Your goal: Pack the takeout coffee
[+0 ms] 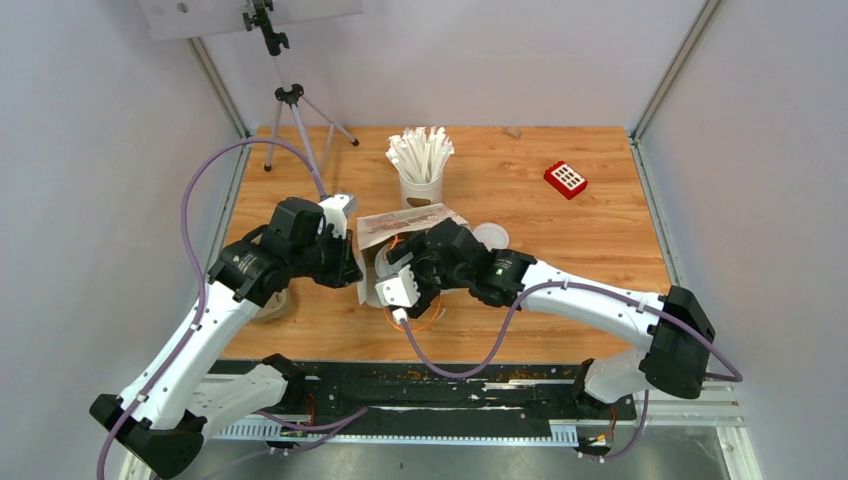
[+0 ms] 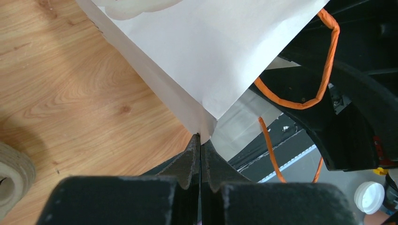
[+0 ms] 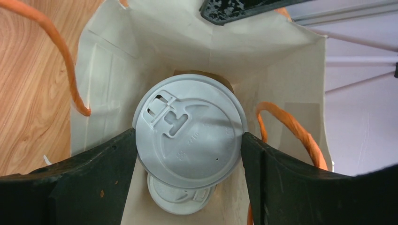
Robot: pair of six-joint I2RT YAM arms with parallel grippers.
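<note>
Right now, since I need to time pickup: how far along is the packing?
Done: first cup sits in the bag. In hand: right gripper holds second cup above it; left gripper pinches the bag's edge. Left: lowering, releasing; perhaps the white lid outside.

Cup (image 3: 187,136) above 2nd cup (image 3: 180,199), in bag (image 3: 108,70)

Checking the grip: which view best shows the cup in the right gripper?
Right wrist: the white-lidded cup fills the right gripper, inside the paper bag. In top external the arm hides it; left wrist shows only the bag's outside.
</note>
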